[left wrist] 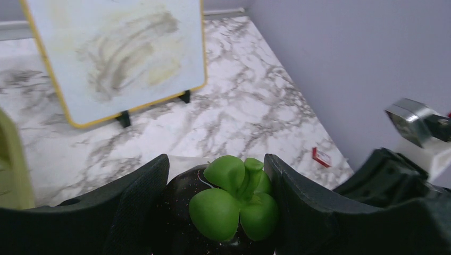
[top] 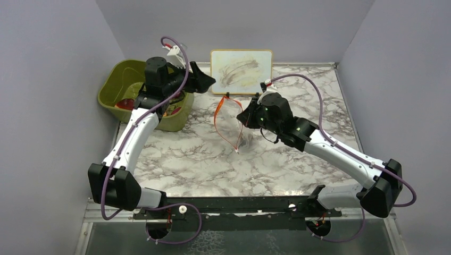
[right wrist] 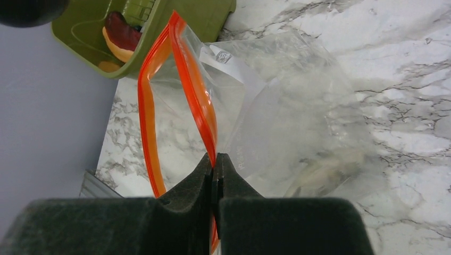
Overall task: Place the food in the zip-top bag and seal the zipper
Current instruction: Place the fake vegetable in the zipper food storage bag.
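Over at the far-left corner, the olive-green plastic bin (top: 114, 87) is sitting with the long orange-and-red toy hot dog (right wrist: 119, 34) lying inside it. Just right of the bin, the left gripper (top: 205, 81) is hovering over the worktop, its fingers (left wrist: 141, 196) clamping a dark rounded toy food with a green leafy top (left wrist: 234, 199).

Towards the middle of the worktop, the clear floppy zip-top bag (right wrist: 298, 122) is slumping on the marble. Its orange-red zipper strip (right wrist: 194, 90) is gaping in a tall loop. A greyish shape seems to be lying at the bag's bottom, too blurred to name. The right gripper (right wrist: 215, 164) is pinching one lip of that strip, fingers pressed tight on it, holding the mouth up.

The job now, I'd say, is dropping that piece in. The left arm should be travelling right until it is directly over the loop, lowering, and only then releasing. The right should be holding steady meanwhile, because the film is limp and the mouth could fold shut.
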